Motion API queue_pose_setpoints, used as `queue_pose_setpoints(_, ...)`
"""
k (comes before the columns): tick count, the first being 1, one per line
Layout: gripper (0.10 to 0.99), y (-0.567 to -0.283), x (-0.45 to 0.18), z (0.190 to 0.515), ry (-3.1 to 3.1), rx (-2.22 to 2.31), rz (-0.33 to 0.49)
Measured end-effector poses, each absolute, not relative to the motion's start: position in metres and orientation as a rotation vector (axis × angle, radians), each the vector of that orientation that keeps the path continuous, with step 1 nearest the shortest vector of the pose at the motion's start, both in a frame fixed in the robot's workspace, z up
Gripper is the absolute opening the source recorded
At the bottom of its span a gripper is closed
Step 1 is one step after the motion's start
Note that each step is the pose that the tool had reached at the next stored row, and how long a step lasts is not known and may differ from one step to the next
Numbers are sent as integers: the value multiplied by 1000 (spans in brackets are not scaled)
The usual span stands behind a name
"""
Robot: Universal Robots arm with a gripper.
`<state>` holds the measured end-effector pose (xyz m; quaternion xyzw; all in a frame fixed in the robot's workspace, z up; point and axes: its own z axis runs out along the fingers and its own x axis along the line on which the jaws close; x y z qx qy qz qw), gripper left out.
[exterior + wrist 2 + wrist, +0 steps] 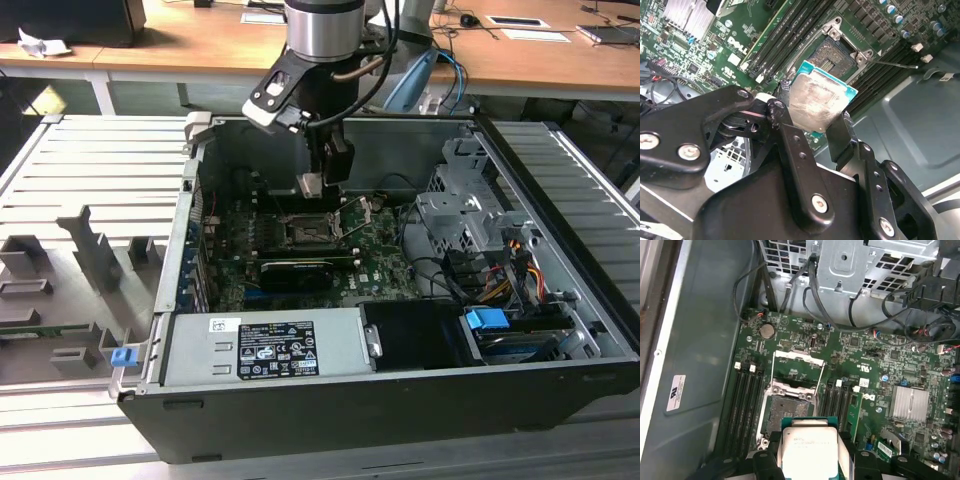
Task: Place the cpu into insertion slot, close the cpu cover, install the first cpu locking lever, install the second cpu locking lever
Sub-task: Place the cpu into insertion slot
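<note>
My gripper (313, 187) hangs inside the open computer case, just above the green circuit board (380, 265). It is shut on the cpu (819, 100), a flat square chip with a smeared pale metal face, pinched by two opposite edges between the black fingers (785, 125). The insertion slot (787, 407) lies open below and slightly ahead of the chip, its dark contact field bare. The cpu cover (797, 364) is swung back, lying open beyond the slot. Two thin locking levers (771, 385) stand released along the slot's sides. In the exterior view the cpu (311, 184) hovers above the slot (311, 232).
Memory slots (745, 400) flank the socket on both sides. A long black card (295, 272) lies in front of it, and a silver heat sink (910, 404) sits on the board. The grey power supply (265, 345) and the drive cage with cables (470, 215) border the board.
</note>
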<state>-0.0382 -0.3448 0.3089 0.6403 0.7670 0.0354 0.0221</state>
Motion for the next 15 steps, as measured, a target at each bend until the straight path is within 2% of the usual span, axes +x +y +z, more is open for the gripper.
queue_pose_setpoints(8, 533, -345, -38, 295, 2364, 1981, 90)
queue_pose_setpoints(15, 533, -345, -39, 286, 2286, 2038, 110)
